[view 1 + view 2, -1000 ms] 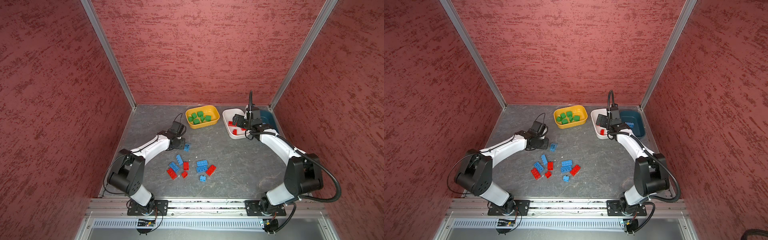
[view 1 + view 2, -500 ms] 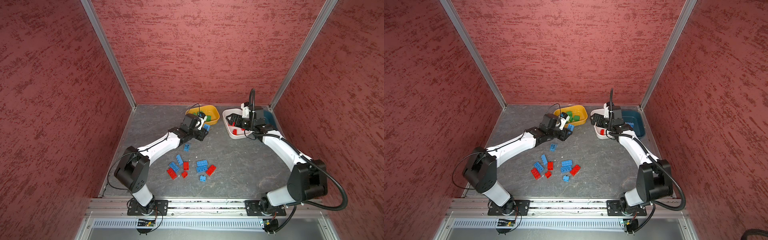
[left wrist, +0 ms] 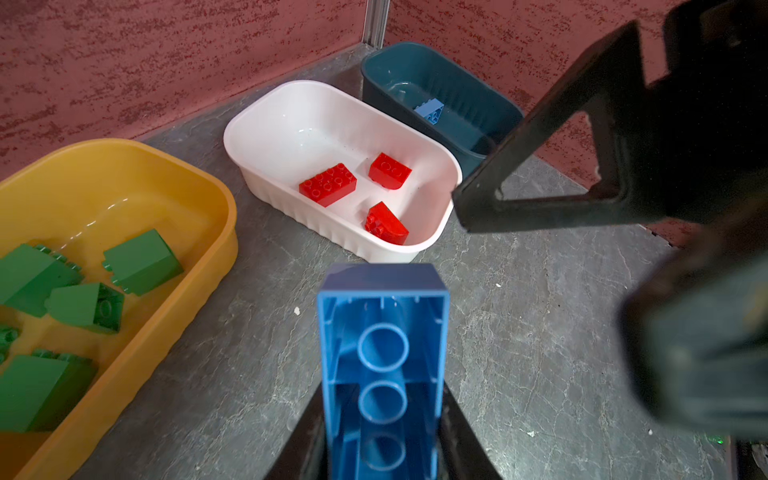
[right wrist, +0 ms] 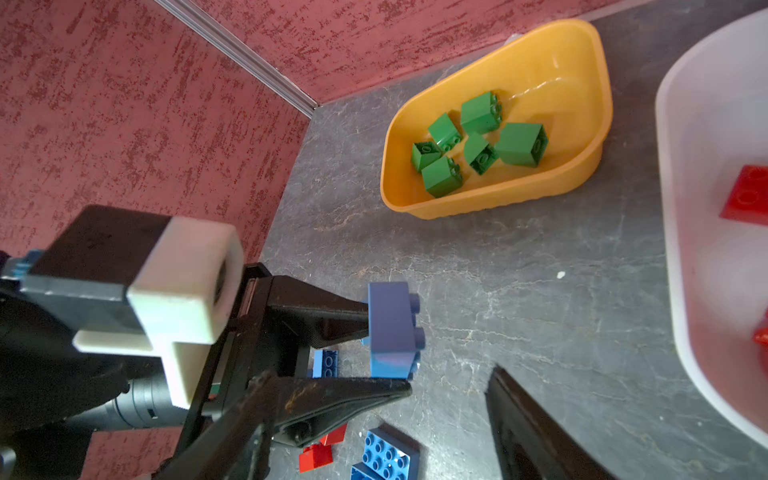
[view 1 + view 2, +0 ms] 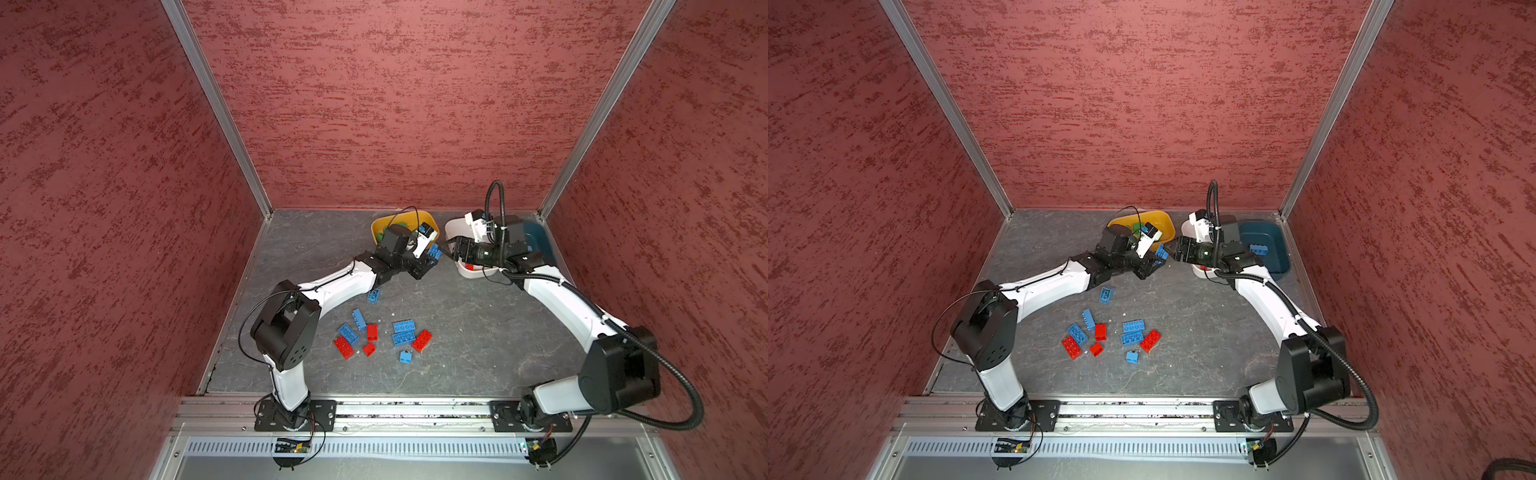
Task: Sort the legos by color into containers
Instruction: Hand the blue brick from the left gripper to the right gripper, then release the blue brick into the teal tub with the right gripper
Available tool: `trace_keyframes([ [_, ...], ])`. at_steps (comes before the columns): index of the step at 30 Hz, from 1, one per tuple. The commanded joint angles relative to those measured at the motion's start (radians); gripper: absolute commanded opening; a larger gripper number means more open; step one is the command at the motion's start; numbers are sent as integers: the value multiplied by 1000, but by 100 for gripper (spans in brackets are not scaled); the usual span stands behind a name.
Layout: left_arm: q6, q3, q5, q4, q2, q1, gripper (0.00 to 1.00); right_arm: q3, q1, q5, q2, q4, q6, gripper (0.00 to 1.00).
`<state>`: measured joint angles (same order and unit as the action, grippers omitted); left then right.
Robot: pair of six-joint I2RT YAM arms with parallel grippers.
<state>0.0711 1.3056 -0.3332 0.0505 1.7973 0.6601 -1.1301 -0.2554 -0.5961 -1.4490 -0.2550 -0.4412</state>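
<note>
Handoff step, I reckon. The left tool (image 5: 430, 258) is clamped on the oblong blue plastic lego brick (image 3: 382, 353), held above the table (image 3: 519, 332). The right tool (image 5: 452, 249) gapes just beside it, maybe touching. Next it should grip the brick and take it to the dark teal plastic tub (image 3: 478, 104).

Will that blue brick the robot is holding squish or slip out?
Probably not squish: the blue brick looks like hard moulded plastic, with straight edges in the left gripper. It is hollow underneath, so likely light. Its sides look smooth and shiny, so it might slip or twist if the grip loosens.
</note>
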Motion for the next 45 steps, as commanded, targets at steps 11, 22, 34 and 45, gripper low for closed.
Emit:
trace_keyframes([
  [11,58,6,-29,-26,-5,21,21,-57,-56,0,-129,34,-29,36],
  [22,-20,-3,65,-17,-28,-10,100,22,30,210,-10,114,-54,3],
  [34,-188,-231,509,-151,-179,-82,100,95,434,399,54,125,49,5],
  [45,-301,-246,478,238,-231,-160,100,-38,495,696,-177,36,165,10],
])
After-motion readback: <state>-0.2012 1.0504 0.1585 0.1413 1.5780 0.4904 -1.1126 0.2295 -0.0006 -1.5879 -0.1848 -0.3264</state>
